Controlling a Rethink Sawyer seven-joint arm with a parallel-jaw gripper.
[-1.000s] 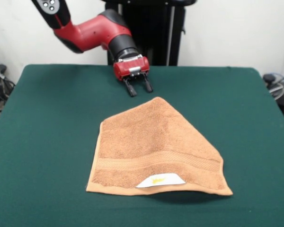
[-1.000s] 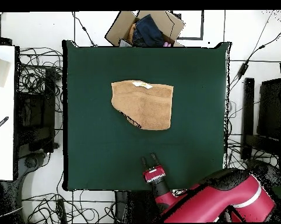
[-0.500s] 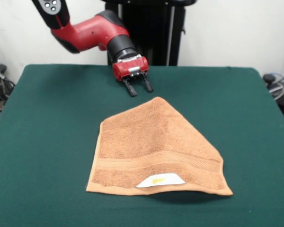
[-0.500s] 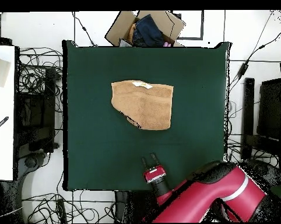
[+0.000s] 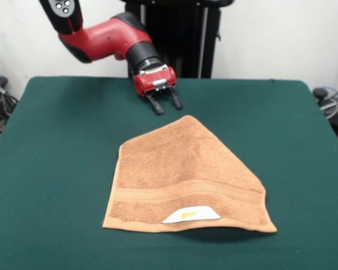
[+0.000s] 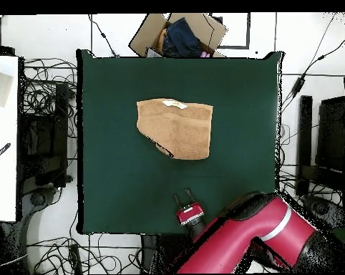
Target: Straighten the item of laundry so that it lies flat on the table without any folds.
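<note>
The orange-tan towel [image 5: 183, 177] lies near the middle of the green table [image 5: 56, 169], with one corner folded over so its far side runs to a point. A woven band and a white label with a yellow mark lie along its near edge. My gripper [image 5: 165, 105] hovers just beyond that point, open, with nothing between its fingers. From overhead the towel [image 6: 175, 128] sits above centre and the gripper [image 6: 183, 195] is near the table's [image 6: 111, 179] lower edge, well apart from the cloth.
An open cardboard box [image 6: 177, 34] holding dark clothes stands beyond the table's top edge in the overhead view. Cables [image 6: 46, 107] and dark equipment lie on the floor at both sides. A white surface [image 6: 2, 136] is at the left.
The gripper has stayed almost in place over the table's far side. The red arm behind it has swung, seen overhead shifting left. The towel has not moved.
</note>
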